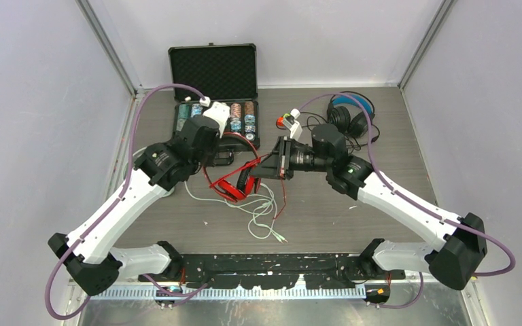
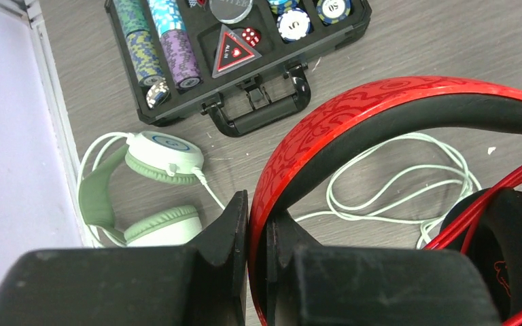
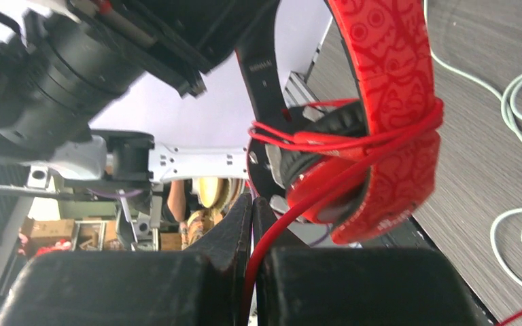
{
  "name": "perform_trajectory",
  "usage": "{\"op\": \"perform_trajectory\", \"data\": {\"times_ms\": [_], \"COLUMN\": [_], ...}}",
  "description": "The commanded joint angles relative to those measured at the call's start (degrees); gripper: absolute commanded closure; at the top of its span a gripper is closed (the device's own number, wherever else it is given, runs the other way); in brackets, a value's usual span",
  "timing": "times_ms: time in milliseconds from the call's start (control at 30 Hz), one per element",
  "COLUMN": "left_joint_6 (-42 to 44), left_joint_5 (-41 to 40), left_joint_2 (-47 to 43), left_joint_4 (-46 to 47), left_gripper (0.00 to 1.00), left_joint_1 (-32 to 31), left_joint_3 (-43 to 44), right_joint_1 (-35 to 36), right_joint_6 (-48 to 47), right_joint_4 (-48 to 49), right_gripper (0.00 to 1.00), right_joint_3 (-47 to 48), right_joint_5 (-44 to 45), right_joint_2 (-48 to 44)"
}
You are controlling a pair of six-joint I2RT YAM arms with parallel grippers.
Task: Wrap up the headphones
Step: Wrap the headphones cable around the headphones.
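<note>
Left gripper point(image 2: 257, 204) clamped on red headphones point(image 2: 394, 92) headband, over table point(image 2: 414, 41) centre. Right gripper point(image 3: 251, 204) pinched together on their red cable point(image 3: 251, 272).

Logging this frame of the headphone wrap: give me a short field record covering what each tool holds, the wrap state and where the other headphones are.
left tool: shut on the headband of the red headphones, held above the table
right tool: shut on the red cable
wrap state: several turns of red cable round both sides of the headband, the rest running to the right tool
mint headphones: flat on the table by the left wall, cable loose
black headphones: far right of the table, untouched
poker chip case: open, at the far edge
</note>
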Motion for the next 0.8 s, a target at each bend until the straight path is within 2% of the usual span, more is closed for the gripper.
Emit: {"op": "perform_trajectory", "data": {"times_ms": [0, 300, 400, 567, 767], "left_joint_6": [-8.2, -25.4, -28.3, -36.3, -41.9], "left_joint_5": [-5.2, -11.3, -11.3, -12.5, -12.0], "left_joint_2": [0.9, 3.4, 2.2, 1.0, 1.1], "left_joint_4": [1.1, -6.2, -4.9, -4.6, -2.9], "left_gripper": [1.0, 1.0, 1.0, 1.0, 1.0], "left_joint_1": [-0.5, -0.7, -0.7, -0.7, -0.6], "left_joint_3": [0.9, 4.6, 3.6, 2.9, 2.9], "right_joint_1": [0.8, 5.9, 7.4, 9.9, 12.6], "right_joint_6": [3.9, 4.1, 3.4, 1.4, -1.7], "right_joint_4": [5.6, 3.9, 2.8, -1.2, -5.7], "right_gripper": [0.92, 0.92, 0.92, 0.85, 0.84], "right_joint_3": [6.2, 12.4, 13.1, 14.3, 16.3], "right_joint_5": [3.8, 7.5, 9.4, 13.7, 18.1], "right_joint_2": [2.0, 7.8, 8.4, 8.4, 8.4]}}
